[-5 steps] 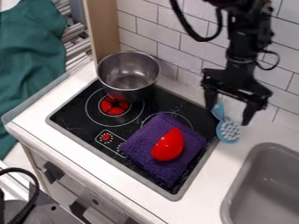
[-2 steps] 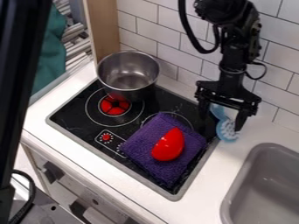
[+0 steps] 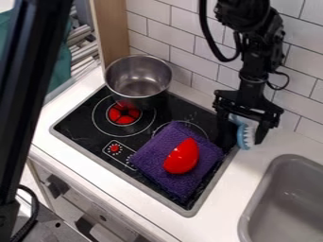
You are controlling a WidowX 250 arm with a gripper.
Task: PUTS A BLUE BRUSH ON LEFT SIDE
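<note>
The gripper (image 3: 242, 141) hangs low beside the tiled wall (image 3: 170, 35), over the strip of worktop (image 3: 224, 196) between the stove (image 3: 79, 124) and the sink (image 3: 272, 171), with its fingers pointing down and set wide apart. The brush (image 3: 242, 137) is between those fingers, near the stove's edge; its pale blue back faces the stove side and its white bristles face the other finger. I cannot tell whether either finger touches it, or whether it rests on the worktop. On the stove, a metal pot (image 3: 146, 94) stands upright at the back corner, near the wall and beside a wooden post (image 3: 112, 30), partly over the red ring (image 3: 123, 113). A purple cloth (image 3: 152, 156) lies flat across the other ring and down to the stove's front rim, and a smooth red oval thing (image 3: 182, 157) sits on top of it. The stove's small control panel (image 3: 120, 153) shows just beside the cloth. A black bar (image 3: 30, 94) crosses the left edge of the view, in front of some teal fabric (image 3: 62, 68)
</note>
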